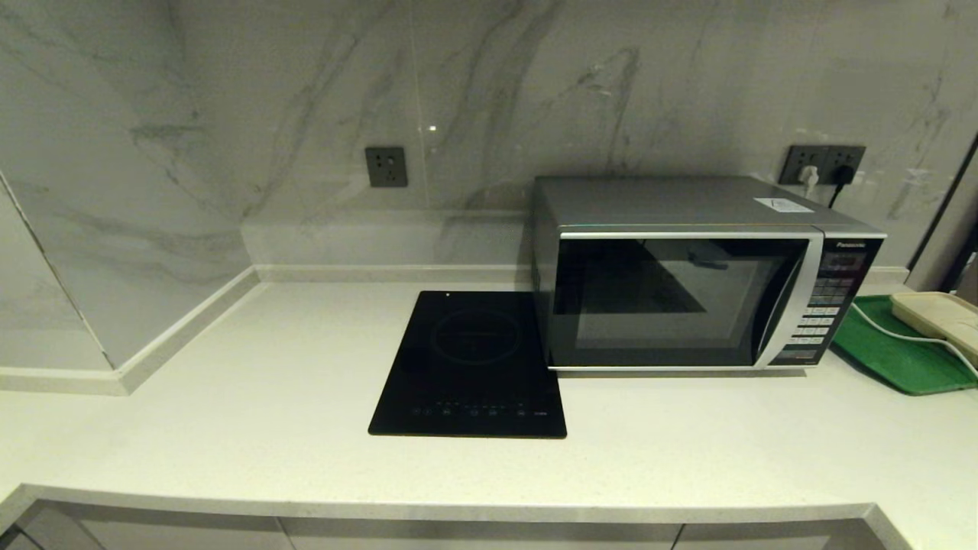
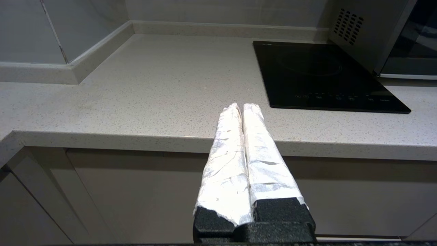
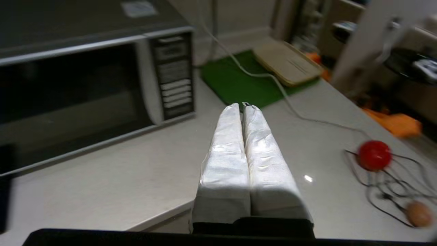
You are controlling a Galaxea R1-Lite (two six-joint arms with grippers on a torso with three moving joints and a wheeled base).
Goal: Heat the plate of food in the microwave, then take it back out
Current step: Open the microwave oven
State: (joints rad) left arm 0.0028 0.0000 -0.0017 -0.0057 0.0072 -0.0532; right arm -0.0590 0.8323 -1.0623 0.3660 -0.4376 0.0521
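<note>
Nearest, the left claw hangs at the front edge of the bench with its wrapped fingers pressed together on nothing, short of the black induction cooktop that lies just left of the microwave. The right claw, fingers likewise pressed together and empty, is over the bench in front of the microwave's keypad end. Farther back, the microwave stands against the marble wall with its dark door closed, a green tray just to its right bearing a cream tray; the plate of food shows in no view.
</note>
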